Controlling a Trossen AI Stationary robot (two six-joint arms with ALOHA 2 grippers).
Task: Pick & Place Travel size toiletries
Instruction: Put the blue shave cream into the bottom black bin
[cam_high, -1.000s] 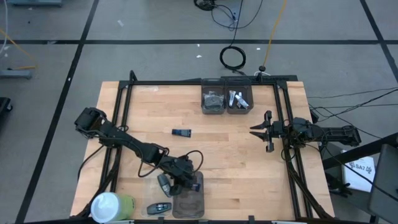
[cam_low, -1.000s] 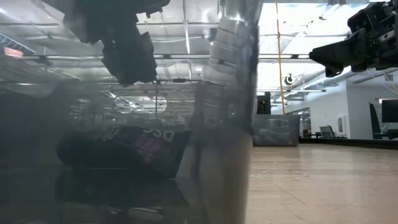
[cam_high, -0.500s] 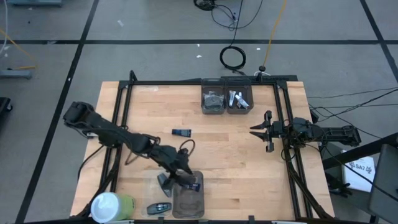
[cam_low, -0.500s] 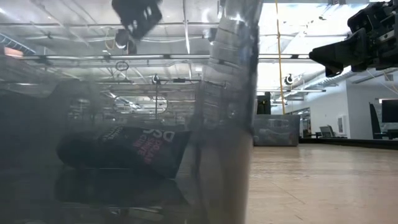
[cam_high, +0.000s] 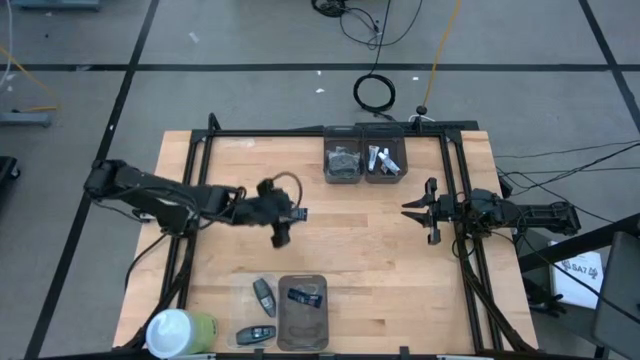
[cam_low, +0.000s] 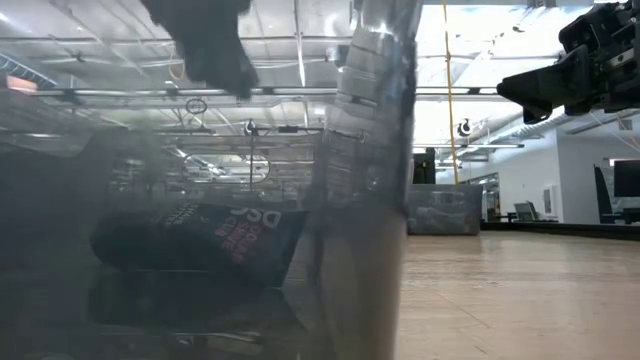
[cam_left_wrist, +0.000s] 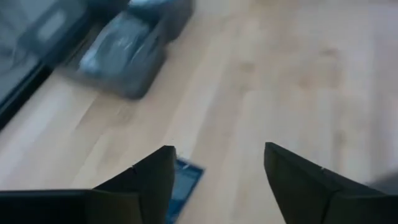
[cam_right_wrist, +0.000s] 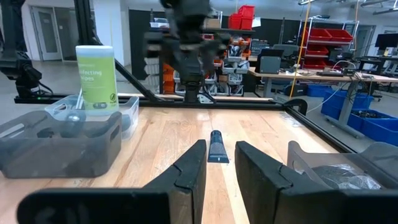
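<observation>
left gripper: open, empty, moved from near bin to over blue pack | next pick | right gripper: parked, slightly apart, empty

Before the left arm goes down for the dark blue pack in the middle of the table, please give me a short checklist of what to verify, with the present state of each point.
1. Left end effector empty: ok, nothing shows between its fingers in the left wrist view.
2. Fingers apart enough to take the pack: ok, a clear gap shows.
3. Dark blue pack lying free on the table: ok, nothing touches it in the high view.
4. End effector centred over the pack: not ok, the pack sits at one finger, not in the gap.
5. Right end effector out of the way: ok, it waits at the table's right side.
6. Near bin has room: ok, only one pack shows inside.
</observation>
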